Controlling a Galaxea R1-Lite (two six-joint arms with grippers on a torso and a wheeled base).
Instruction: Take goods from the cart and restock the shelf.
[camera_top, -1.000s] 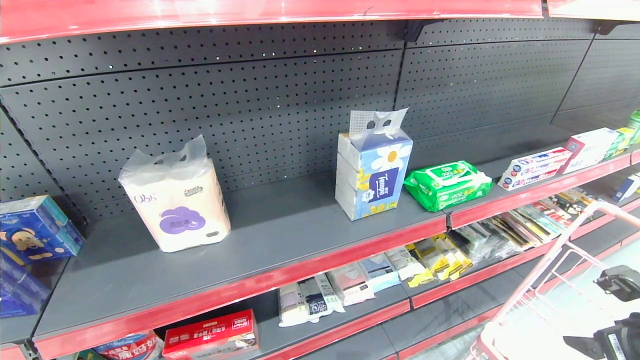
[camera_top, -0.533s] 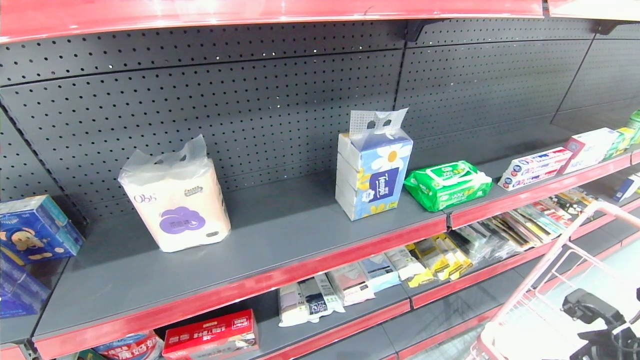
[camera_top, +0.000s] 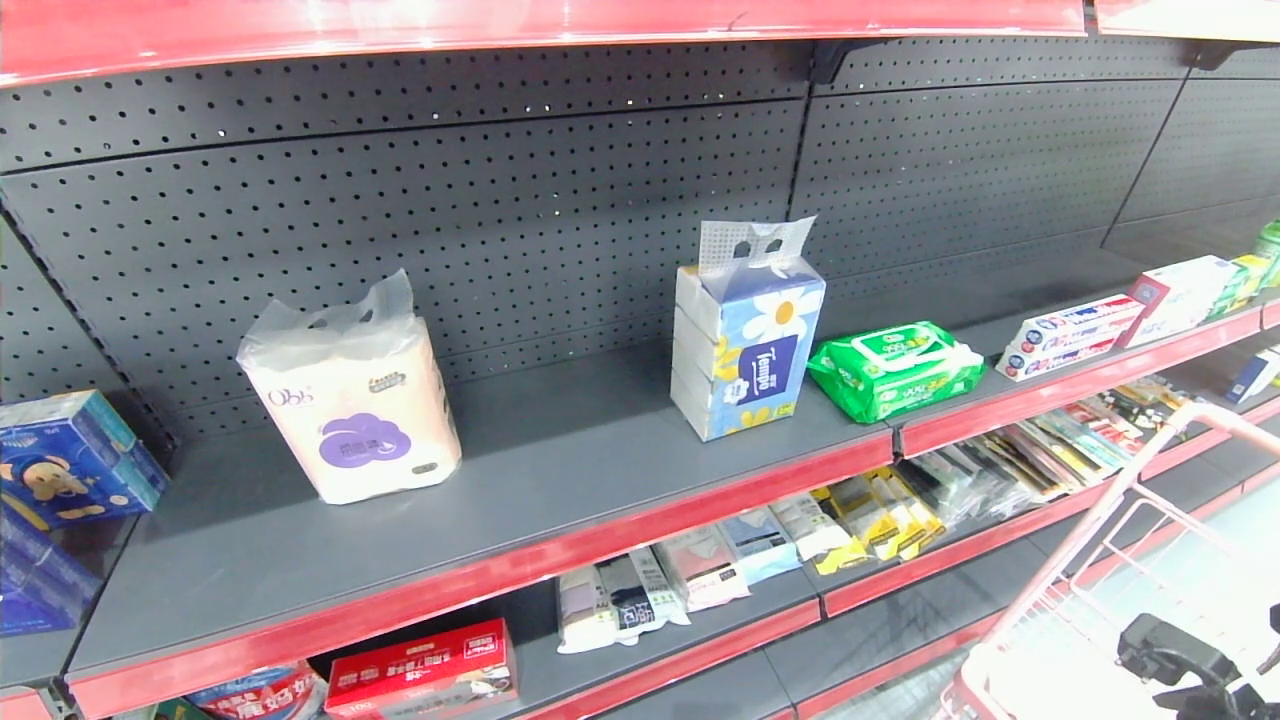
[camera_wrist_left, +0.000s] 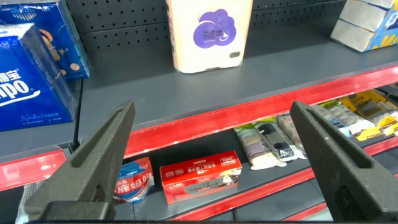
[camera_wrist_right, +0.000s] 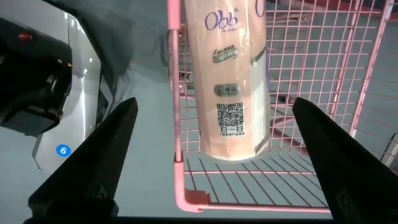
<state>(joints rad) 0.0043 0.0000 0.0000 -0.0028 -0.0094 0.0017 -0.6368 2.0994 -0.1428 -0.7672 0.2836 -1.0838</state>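
Right arm (camera_top: 1165, 640) has dropped lower and further in over the cart (camera_wrist_right: 176, 93) across the last second; head view is otherwise static, shelf stock untouched. So the pick is in its approach phase, no grasp yet. Right gripper (camera_wrist_right: 212, 102) has its fingers spread wide, flanking but not touching the roll pack (camera_wrist_right: 231, 81), which lies on its side in the cart against the corner bar. The next move probably needs more descent plus centring before closing — the pack looks soft, so a squeeze should deform it. Left gripper (camera_wrist_left: 211, 106) faces the shelf (camera_top: 560, 450), fingers likewise apart and holding nothing. A matching pack (camera_top: 350, 400) already stands on that shelf, with bare deck beside it — likely the drop zone.
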